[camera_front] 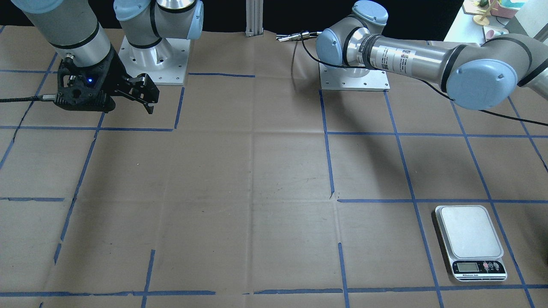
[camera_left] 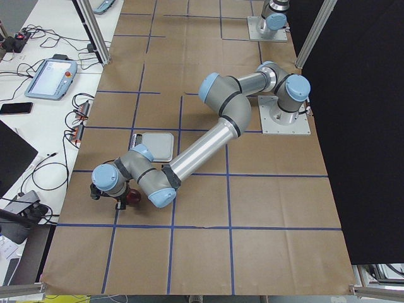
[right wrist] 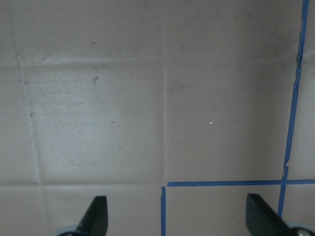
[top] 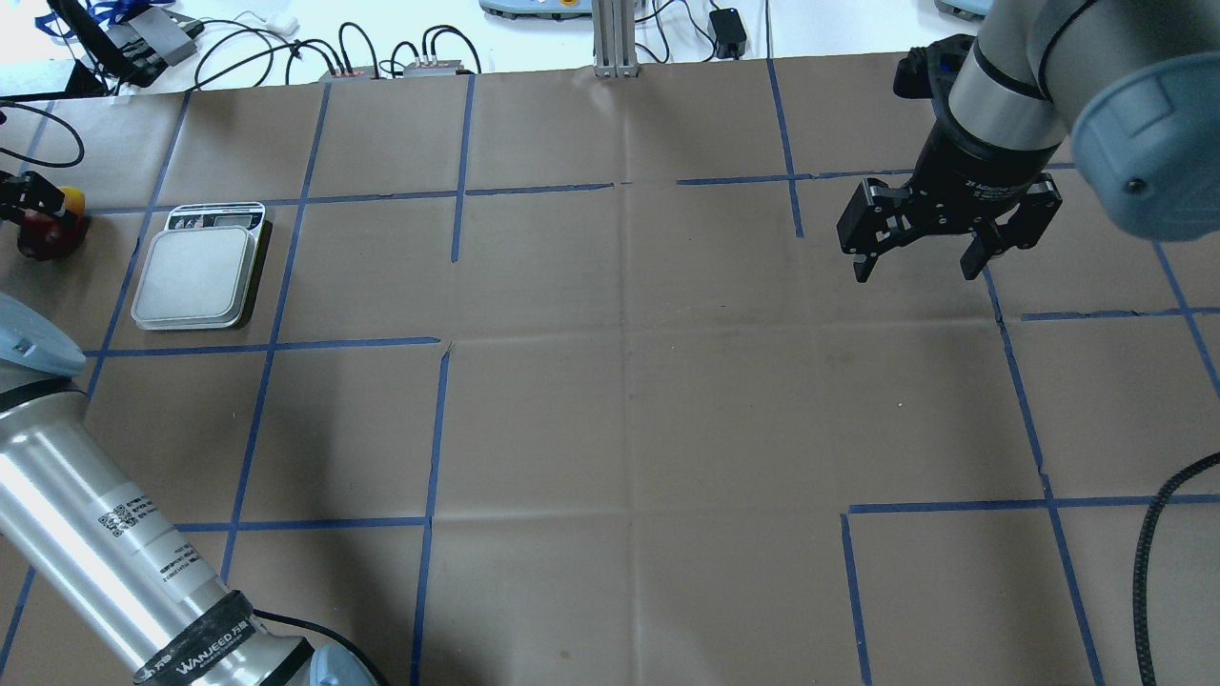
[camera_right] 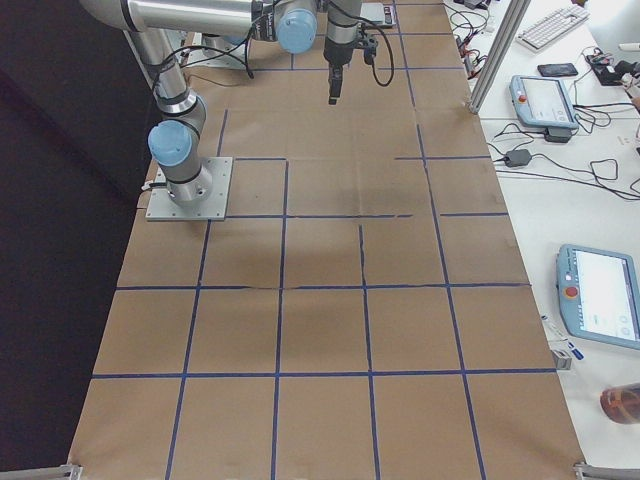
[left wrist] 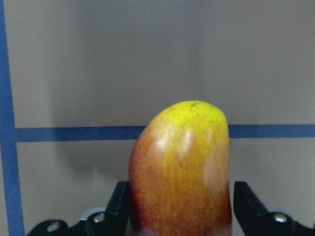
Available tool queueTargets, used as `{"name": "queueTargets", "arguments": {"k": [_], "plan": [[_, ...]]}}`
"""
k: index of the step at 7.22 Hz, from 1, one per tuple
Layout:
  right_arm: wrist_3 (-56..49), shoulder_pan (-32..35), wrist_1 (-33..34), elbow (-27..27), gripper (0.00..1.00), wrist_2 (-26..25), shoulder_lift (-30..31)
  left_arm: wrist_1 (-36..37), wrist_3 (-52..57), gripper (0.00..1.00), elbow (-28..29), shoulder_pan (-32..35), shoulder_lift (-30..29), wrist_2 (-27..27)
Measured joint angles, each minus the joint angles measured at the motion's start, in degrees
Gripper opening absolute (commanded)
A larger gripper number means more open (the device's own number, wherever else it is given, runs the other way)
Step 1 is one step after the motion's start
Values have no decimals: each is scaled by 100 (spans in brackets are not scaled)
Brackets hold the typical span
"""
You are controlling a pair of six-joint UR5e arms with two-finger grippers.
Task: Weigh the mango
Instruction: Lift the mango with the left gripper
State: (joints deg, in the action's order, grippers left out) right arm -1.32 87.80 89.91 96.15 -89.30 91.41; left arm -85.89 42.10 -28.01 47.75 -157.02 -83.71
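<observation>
Mango (left wrist: 182, 162) between the left hand's (left wrist: 182, 196) fingers, low over the desk (top: 620, 381); whether it is clamped cannot be told. Right hand (top: 915, 257) spread, idle. Probably the grasp stage; next, a lift onto the kitchen scale (top: 195, 276) near the left hand.

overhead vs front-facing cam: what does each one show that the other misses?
Overhead only: the mango at the table's left edge, with the left pincer at it. Front-facing only: the left arm's base plate, plus the scale's display and buttons facing the camera. Both: the scale with nothing on its platform, and the right pincer open above bare table.
</observation>
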Motion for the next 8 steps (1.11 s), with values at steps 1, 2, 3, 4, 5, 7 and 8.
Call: {"name": "queueTargets", "arguments": {"k": [1, 2, 3, 4, 5, 7, 8], "plan": [[0, 0, 0, 0, 100, 0, 0, -25, 0, 43, 16, -1, 42, 5], [0, 0, 0, 0, 100, 0, 0, -165, 0, 43, 40, 0, 178, 6], [0, 0, 0, 0, 100, 0, 0, -460, -11, 41, 35, 11, 455, 1], [0, 0, 0, 0, 100, 0, 0, -844, -94, 40, -9, 29, 814, -7], [0, 0, 0, 0, 100, 0, 0, -1225, -277, 40, -111, 102, 1179, -11], [0, 0, 0, 0, 100, 0, 0, -1560, -932, 35, -732, 536, 1796, -23], [0, 0, 0, 0, 100, 0, 0, -1567, -1283, 34, -1216, 791, 2115, -22]]}}
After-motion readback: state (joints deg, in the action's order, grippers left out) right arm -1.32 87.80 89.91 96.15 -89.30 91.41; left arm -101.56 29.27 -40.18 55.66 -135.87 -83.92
